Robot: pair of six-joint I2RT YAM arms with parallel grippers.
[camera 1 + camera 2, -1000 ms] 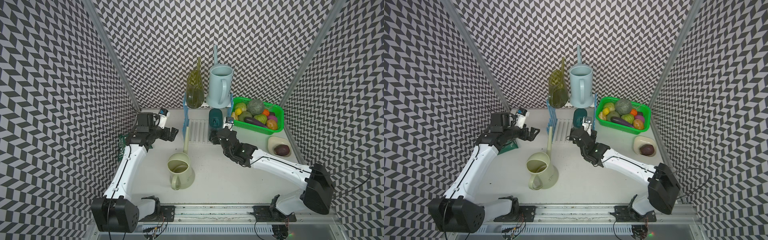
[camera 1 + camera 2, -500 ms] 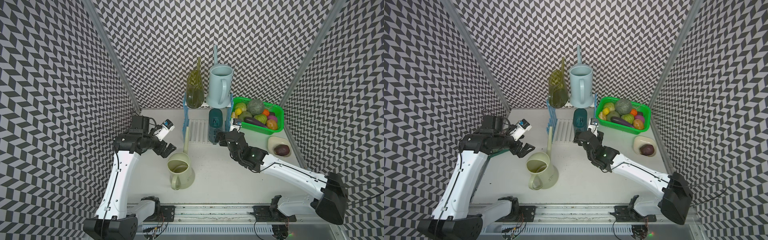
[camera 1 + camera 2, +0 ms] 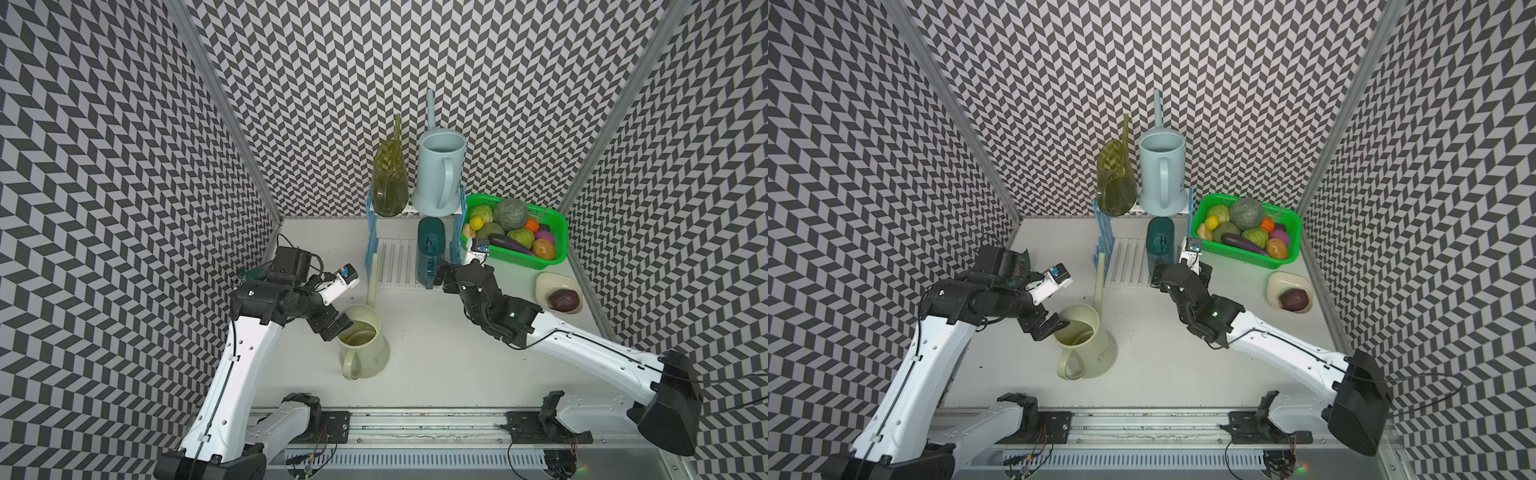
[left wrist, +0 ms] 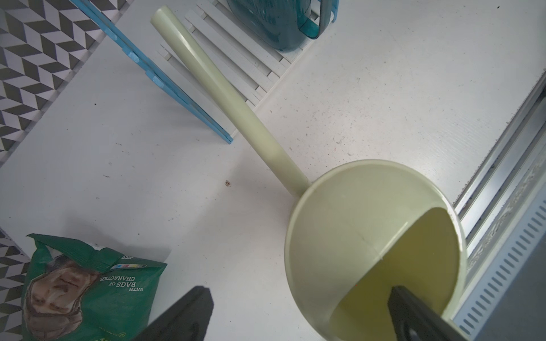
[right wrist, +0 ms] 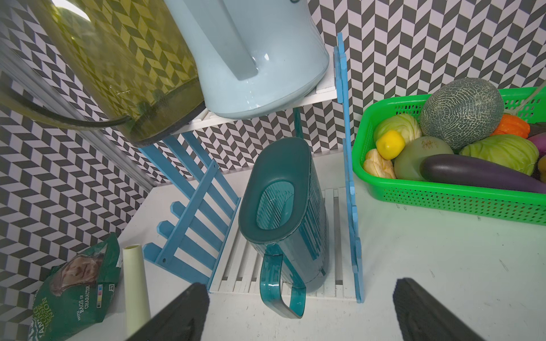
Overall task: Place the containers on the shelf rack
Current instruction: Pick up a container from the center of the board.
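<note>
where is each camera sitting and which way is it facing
Top views: high over the front rail, looking down and back; the left arm and right arm show whole.
Left wrist: on the left arm, looking down at the cream can; open left pincer at the edge.
Right wrist: on the right arm, facing the teal can on the shelf rack; open right pincer at the edge.
Shared: both wrist views show the cream spout and chip bag.

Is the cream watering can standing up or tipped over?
Standing up. In a top view the cream watering can sits on its base on the table, with its mouth facing up.
</note>
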